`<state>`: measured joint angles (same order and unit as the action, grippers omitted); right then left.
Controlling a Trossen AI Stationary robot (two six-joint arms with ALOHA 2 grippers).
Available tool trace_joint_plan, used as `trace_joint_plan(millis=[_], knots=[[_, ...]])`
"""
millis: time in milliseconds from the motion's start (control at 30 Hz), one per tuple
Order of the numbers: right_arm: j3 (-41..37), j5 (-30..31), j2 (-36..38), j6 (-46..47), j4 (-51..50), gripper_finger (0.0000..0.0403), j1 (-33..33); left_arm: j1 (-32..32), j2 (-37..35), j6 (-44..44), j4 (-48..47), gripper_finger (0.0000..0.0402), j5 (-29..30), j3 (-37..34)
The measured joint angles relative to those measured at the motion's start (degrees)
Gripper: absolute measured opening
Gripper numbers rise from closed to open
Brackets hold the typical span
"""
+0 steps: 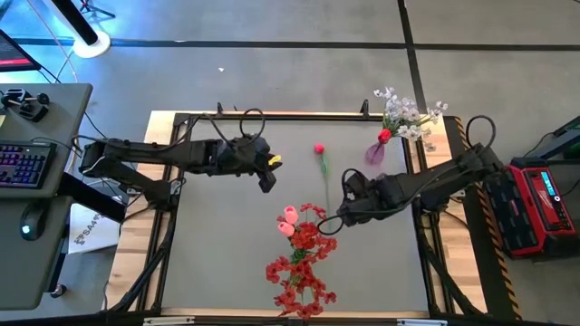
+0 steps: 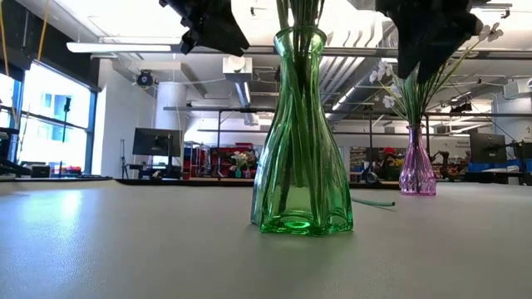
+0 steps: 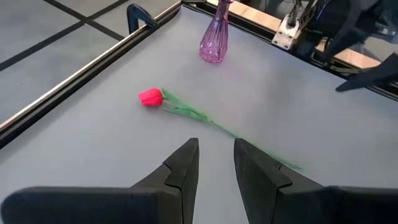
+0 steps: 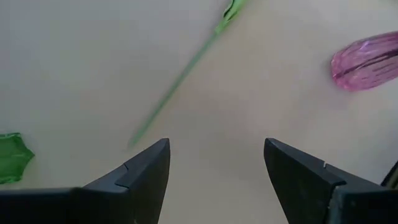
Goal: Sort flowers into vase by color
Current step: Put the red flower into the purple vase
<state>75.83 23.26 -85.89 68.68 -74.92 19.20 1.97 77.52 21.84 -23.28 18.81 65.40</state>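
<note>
One red bud (image 1: 319, 148) lies loose on the table (image 1: 227, 235) on its thin green stem, between the purple vase (image 1: 375, 152) and the green vase (image 2: 299, 133) (already holding red and pink blooms). The left gripper (image 3: 216, 163) hovers near it, jaws slightly parted and empty. The right gripper (image 4: 216, 163) hangs wide open over the stem. Likely faults: the thin stem slipping free; either arm tipping a vase.

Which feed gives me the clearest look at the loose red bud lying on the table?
The left wrist view: the red bud and its whole stem lie unobstructed. The high view shows it small. The right wrist view catches only part of the stem. In the low view, only a stem end shows beside the green vase.
</note>
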Motion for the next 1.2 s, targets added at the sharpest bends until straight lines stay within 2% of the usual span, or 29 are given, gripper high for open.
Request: trace_joint_plan(millis=[167, 300, 367, 533, 600, 733, 867, 933, 1067, 1200], knots=[[-7.04, -3.60, 3.01, 4.66, 7.88, 0.0247, 1.02, -1.04, -0.26, 0.58, -0.64, 0.0090, 2.31, 0.01], [-15.32, -0.49, 8.34, 7.38, 16.37, 0.0247, 0.16, -0.40, -0.76, 0.41, -1.48, 0.0090, 2.96, 0.01], [-20.55, -0.47, 10.37, 5.09, 24.03, 0.0247, -3.51, 0.51, -0.98, -0.24, -1.58, 0.0090, 2.77, 0.01], [-33.36, -7.74, 10.89, -4.15, 49.74, 0.0247, -14.44, 3.45, -1.10, 0.88, -2.75, 0.0090, 2.05, 0.03], [-36.07, -6.99, 9.79, -7.49, 56.42, 0.0247, -17.96, 4.58, -1.09, 3.00, -4.96, 0.0090, 2.25, 0.03], [-37.34, -7.52, 6.36, -13.54, 61.91, 0.0247, -25.33, 6.33, -1.09, 5.74, -11.07, 0.0090, 2.19, 0.03], [-35.72, -11.45, 1.58, -19.64, 68.33, 0.0247, -30.72, 7.79, -1.09, 6.07, -15.02, 0.0090, 1.99, 0.03], [-34.57, -11.78, -1.31, -20.98, 68.20, 0.0247, -32.97, 8.40, -1.09, 6.08, -16.27, 0.0090, 1.99, 0.03], [-33.83, -13.96, -6.28, -22.41, 69.85, 0.0243, -36.18, 9.34, -1.32, 6.02, -18.15, 0.0090, 1.53, 0.01], [-33.72, -16.79, -9.79, -23.51, 73.12, 0.0217, -37.62, 9.96, -1.38, 5.52, -19.44, 0.0090, 1.36, 0.01]])
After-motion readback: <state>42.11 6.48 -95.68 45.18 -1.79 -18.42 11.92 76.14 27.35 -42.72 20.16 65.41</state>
